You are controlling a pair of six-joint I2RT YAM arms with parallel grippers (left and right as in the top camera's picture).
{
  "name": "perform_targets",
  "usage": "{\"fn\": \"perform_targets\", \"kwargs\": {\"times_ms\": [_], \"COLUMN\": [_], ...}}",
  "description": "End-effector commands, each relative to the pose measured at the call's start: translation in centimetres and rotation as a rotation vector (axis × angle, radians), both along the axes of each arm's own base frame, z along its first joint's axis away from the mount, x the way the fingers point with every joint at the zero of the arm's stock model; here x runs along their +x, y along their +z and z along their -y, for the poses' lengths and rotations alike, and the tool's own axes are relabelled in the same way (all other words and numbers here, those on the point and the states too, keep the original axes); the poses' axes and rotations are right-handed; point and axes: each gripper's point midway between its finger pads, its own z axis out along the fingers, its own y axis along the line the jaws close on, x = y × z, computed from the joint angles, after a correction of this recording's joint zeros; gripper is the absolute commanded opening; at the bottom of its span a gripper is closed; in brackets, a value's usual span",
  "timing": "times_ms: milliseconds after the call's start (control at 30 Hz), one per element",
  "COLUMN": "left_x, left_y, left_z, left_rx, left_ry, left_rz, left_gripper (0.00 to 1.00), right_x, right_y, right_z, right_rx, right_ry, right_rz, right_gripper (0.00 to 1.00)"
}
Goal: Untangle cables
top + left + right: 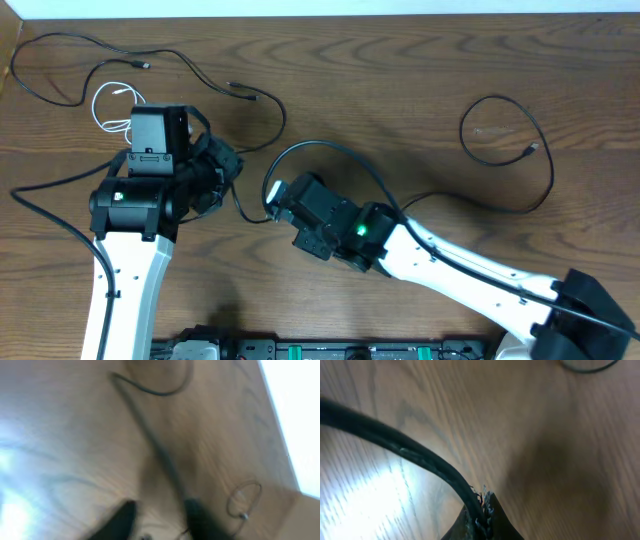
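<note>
Two claws share this step. The right claw [481,514] is clenched on a black cable [400,446], pinching it only at its very tips. The left claw [161,512] stands partly released; I cannot tell whether the blurred cord beside its finger touches it. The gripped cable arcs across the table [420,80] between the arms. The white cable [108,100] lies coiled near the left arm, and one end of the gripped cable [545,175] lies looped to the right. A slow, low pull away from the left arm looks best, watching that the shallow tip grip does not slip.
</note>
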Motion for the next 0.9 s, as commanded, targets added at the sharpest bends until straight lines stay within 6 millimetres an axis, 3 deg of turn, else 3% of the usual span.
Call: {"fn": "perform_targets", "kwargs": {"times_ms": [0, 100, 200, 367, 500, 567, 733, 867], "left_x": [-0.9, -1.3, -1.8, -1.8, -1.6, -0.9, 0.7, -0.1], "left_y": [-1.2, -1.7, -2.1, -2.1, -2.0, -1.3, 3.7, 7.0], "left_z": [-2.6, -2.7, -2.7, -2.7, -2.3, -0.9, 4.4, 6.9], "left_rx": [0.132, 0.170, 0.189, 0.215, 0.215, 0.181, 0.033, -0.076], "left_ry": [0.067, 0.006, -0.031, -0.078, -0.120, -0.218, -0.522, -0.632], "left_rz": [-0.063, -0.083, -0.105, -0.097, -0.081, -0.016, 0.302, 0.444], "left_gripper": [0.65, 0.75, 0.76, 0.80, 0.81, 0.81, 0.81, 0.81], "right_x": [1.4, 2.8, 4.2, 5.6, 6.4, 6.7, 7.2, 8.0], "right_y": [5.8, 10.1, 14.5, 19.6, 22.0, 22.7, 23.1, 23.7], "right_z": [0.9, 2.4, 4.9, 9.4, 12.6, 13.6, 15.0, 15.9], "right_rx": [0.179, 0.318, 0.460, 0.614, 0.720, 0.756, 0.801, 0.863], "right_ry": [-0.134, -0.231, -0.340, -0.474, -0.595, -0.640, -0.708, -0.797], "right_rz": [0.039, 0.070, 0.105, 0.167, 0.174, 0.172, 0.159, 0.162], "right_gripper": [0.01, 0.01, 0.01, 0.01, 0.01, 0.01, 0.01, 0.01]}}
